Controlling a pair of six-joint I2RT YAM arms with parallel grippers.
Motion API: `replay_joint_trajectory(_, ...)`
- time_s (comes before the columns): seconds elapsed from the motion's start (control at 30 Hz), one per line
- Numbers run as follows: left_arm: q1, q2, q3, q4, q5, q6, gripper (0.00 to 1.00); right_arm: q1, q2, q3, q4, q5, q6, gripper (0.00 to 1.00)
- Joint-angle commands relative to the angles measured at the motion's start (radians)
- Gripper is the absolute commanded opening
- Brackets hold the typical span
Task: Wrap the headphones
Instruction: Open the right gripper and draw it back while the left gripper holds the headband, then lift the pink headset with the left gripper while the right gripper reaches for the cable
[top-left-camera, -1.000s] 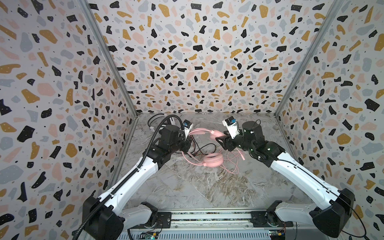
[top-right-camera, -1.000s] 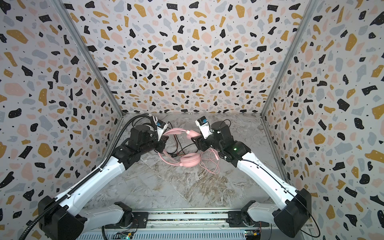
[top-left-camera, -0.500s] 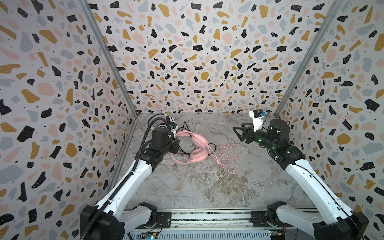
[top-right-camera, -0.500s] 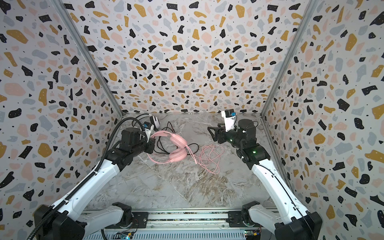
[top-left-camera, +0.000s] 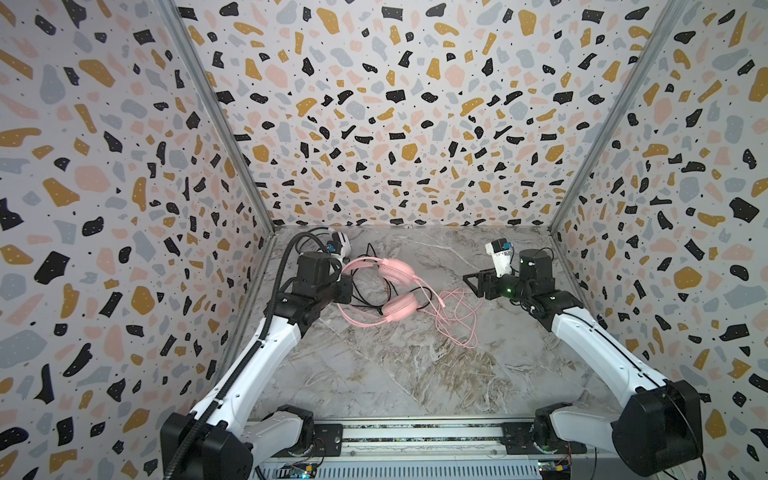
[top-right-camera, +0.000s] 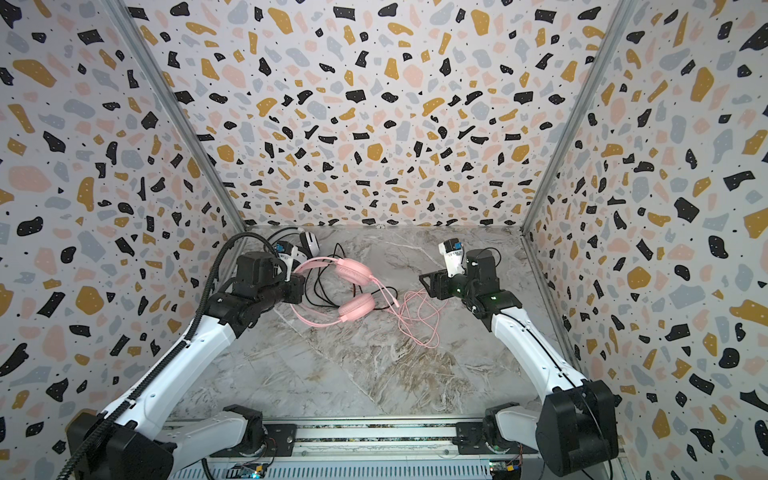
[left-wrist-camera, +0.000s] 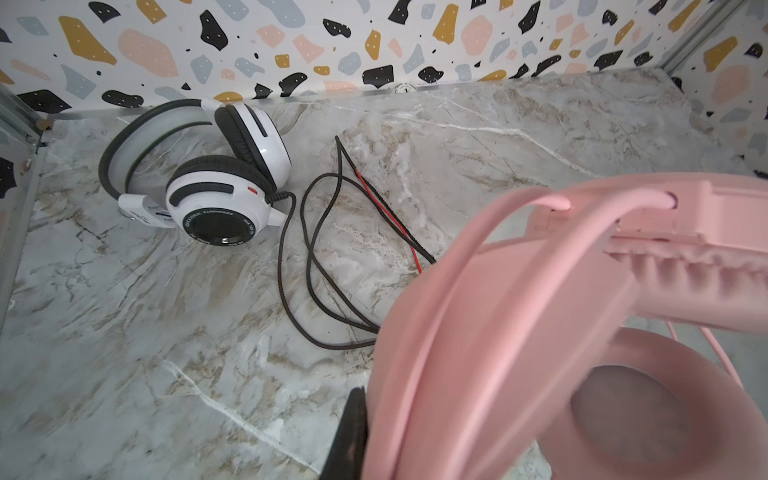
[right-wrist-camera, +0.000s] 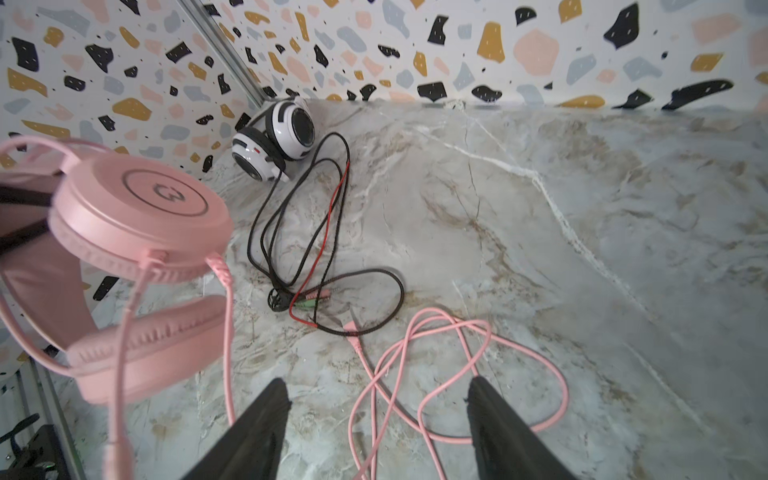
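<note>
Marble surface (top-left-camera: 374, 374) bore slack pink cable (top-left-camera: 457, 316); left claw (top-left-camera: 347, 289) clamped the pink headphones (top-left-camera: 399, 307), right claw (right-wrist-camera: 376, 395) gaped empty. It should pinch cable near the earcup.

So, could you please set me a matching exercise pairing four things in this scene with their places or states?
1. pink headset
2. white headset
3. pink cable
4. right claw

A. open and empty
B. in the far left corner
C. held by the left claw
D. lying in loose loops

Pairs: 1-C, 2-B, 3-D, 4-A
</note>
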Motion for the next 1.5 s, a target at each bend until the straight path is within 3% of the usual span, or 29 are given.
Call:
replay_joint_trajectory(0.0,0.027,-0.030,0.066,0.093,0.082,-0.109,0.00,-0.001,0.007,0.011,0.048,-0.077,-0.034,0.70)
replay_joint_trajectory(0.3,0.094,0.010,0.188,0.183,0.281,-0.274,0.00,-0.001,0.049,-0.010,0.097,-0.181,-0.011,0.70)
replay_joint_trajectory(0.57,0.186,0.153,0.345,0.287,0.477,-0.538,0.00,-0.064,0.067,-0.133,0.236,-0.060,0.085,0.71)
replay_joint_trajectory(0.73,0.188,0.169,0.402,0.268,0.489,-0.554,0.00,-0.047,0.133,-0.141,0.251,-0.062,0.061,0.71)
replay_joint_trajectory(0.9,0.188,0.158,0.408,0.263,0.502,-0.560,0.00,0.004,0.205,-0.179,0.384,-0.005,0.099,0.72)
replay_joint_trajectory(1.07,0.188,0.154,0.447,0.231,0.545,-0.558,0.00,0.016,0.309,-0.135,0.408,0.070,0.106,0.71)
replay_joint_trajectory(1.27,0.189,0.140,0.485,0.190,0.555,-0.541,0.00,0.018,0.334,-0.131,0.430,0.102,0.132,0.71)
replay_joint_trajectory(1.47,0.189,0.129,0.465,0.218,0.575,-0.566,0.00,0.062,0.374,-0.120,0.457,0.052,0.150,0.61)
